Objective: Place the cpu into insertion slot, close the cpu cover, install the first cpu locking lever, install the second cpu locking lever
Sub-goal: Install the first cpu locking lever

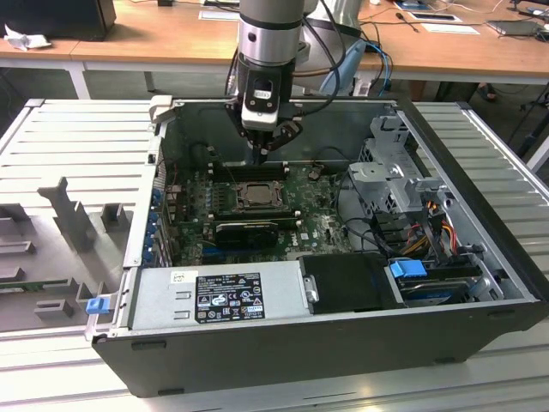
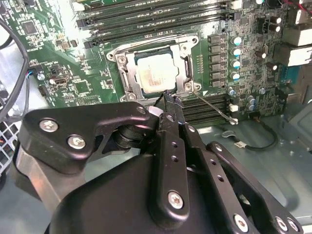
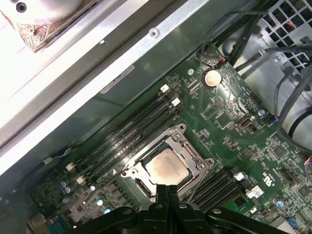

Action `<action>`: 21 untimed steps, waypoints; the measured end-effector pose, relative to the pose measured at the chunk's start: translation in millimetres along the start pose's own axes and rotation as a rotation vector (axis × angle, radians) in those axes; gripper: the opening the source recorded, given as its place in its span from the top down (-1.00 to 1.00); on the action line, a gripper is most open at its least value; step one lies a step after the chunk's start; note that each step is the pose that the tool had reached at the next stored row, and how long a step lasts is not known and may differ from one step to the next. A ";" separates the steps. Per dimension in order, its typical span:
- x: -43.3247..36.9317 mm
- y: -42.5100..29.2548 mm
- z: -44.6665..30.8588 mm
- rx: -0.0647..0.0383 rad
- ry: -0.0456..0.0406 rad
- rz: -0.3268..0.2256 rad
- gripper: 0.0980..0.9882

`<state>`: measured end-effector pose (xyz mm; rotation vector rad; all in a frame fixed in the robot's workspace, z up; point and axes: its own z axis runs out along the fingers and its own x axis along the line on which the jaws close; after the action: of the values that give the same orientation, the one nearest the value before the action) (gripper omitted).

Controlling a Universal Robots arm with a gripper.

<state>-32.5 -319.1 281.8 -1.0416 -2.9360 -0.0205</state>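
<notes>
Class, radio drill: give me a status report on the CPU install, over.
Status: end effector shut, tips in the air above the cpu cover. The cpu seated, cover lying flat around it. One locking lever juts out from the cover's corner.

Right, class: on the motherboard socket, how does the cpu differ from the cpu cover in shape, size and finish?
The cpu is a solid square plate; the cpu cover is an open frame with a square window. The cpu is smaller and shows through that window; the cpu cover surrounds it. The cpu top is pale and matte; the cpu cover is shinier metal. Both lie flat on the motherboard.
</notes>
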 end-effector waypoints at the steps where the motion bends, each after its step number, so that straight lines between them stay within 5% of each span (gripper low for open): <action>1: 0.0 0.0 0.0 0.000 0.0001 -0.007 0.98; 21: 0.0 0.0 0.0 0.006 0.0007 -0.207 0.98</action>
<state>-32.5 -319.1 281.8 -0.7329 -3.0266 -0.0161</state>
